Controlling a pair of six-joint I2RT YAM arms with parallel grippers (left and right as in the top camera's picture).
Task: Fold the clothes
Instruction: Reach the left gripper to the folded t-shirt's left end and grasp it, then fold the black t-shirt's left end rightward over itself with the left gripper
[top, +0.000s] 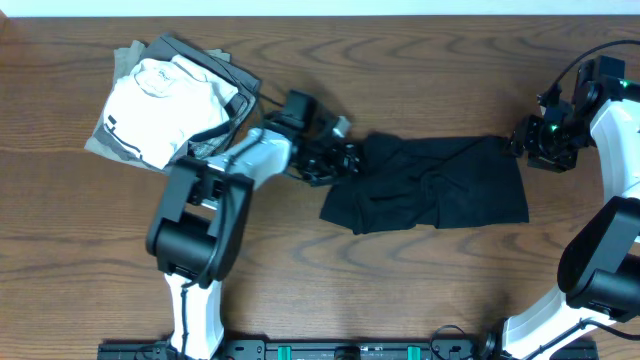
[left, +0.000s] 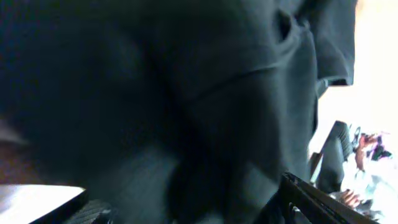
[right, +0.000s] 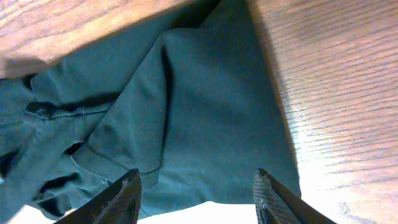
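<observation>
step: fold seemed half done | black shirt (top: 430, 185) lay rumpled at middle of tabletop (top: 400, 290) | left claw (top: 335, 160) sat at its left edge, grip unclear | right claw (right: 198, 183) stood spread above right edge | next likely needed: pinch that edge evenly

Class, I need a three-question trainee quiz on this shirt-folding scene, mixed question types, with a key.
1. True or false: the right claw is shut on the black shirt.
2. What lies on the folded grey garments? A) a white garment B) a red towel C) a book
3. Fill in: in the overhead view, the left claw is at the shirt's ____ end.
Key: 1 false (it is open); 2 A; 3 left.
</observation>
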